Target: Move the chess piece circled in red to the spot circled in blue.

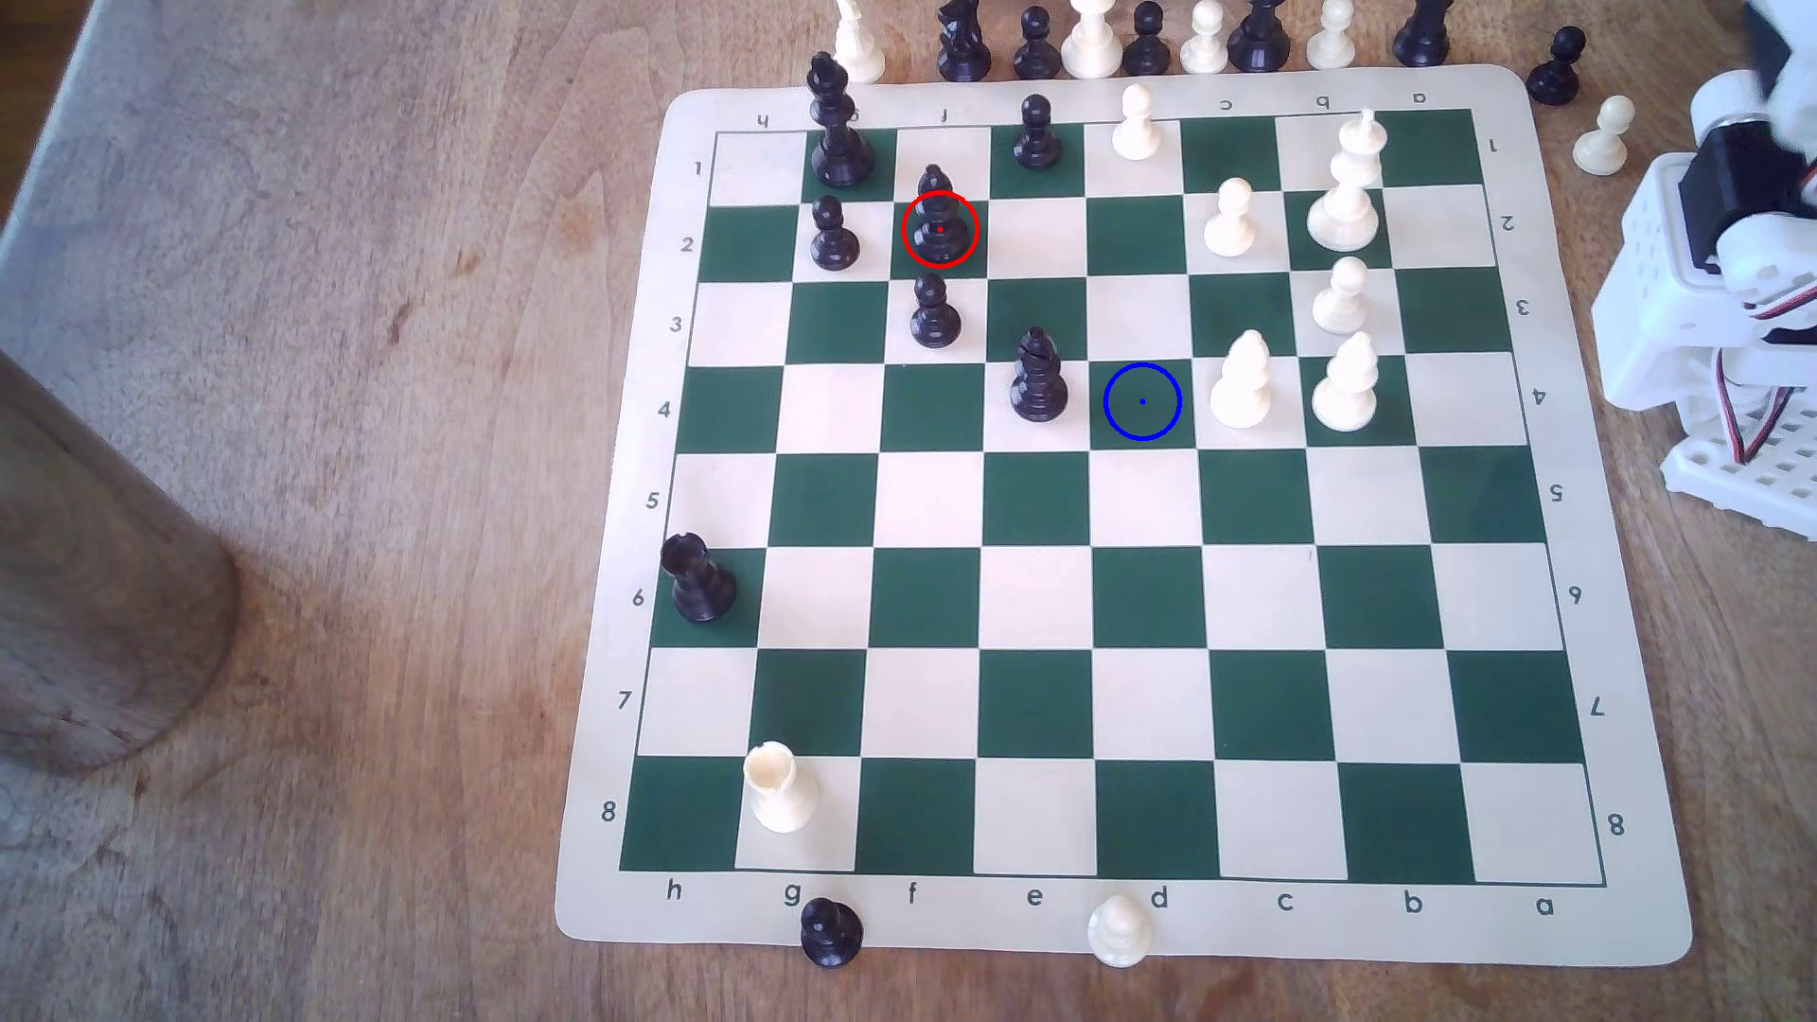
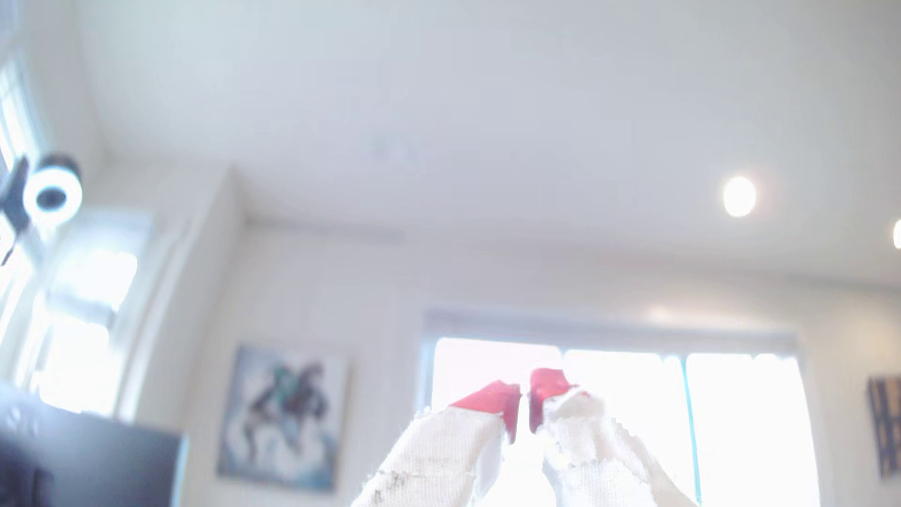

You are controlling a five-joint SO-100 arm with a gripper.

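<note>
The chess piece (image 1: 937, 221), a black bishop-like piece ringed in red, stands on a green square in row 2, file f, of the board (image 1: 1082, 934) in the exterior view. The spot (image 1: 1142, 401) is a green square in row 4, file d, marked with a blue ring and dot, with nothing on it. A black bishop (image 1: 1037, 378) stands just to its left in the exterior view, a white piece (image 1: 1242, 383) just to its right. The arm's white base (image 1: 1721, 295) sits off the board at the exterior view's right edge. In the wrist view my gripper (image 2: 525, 395) points up at the ceiling, red fingertips nearly touching, holding nothing.
Black pawns (image 1: 834, 236) (image 1: 934, 312) stand close beside the circled piece, and a black king (image 1: 836, 128) behind them. White pieces cluster in files b and c. A row of captured pieces (image 1: 1091, 39) lines the far edge. A brown cylinder (image 1: 88, 590) stands at the exterior view's left.
</note>
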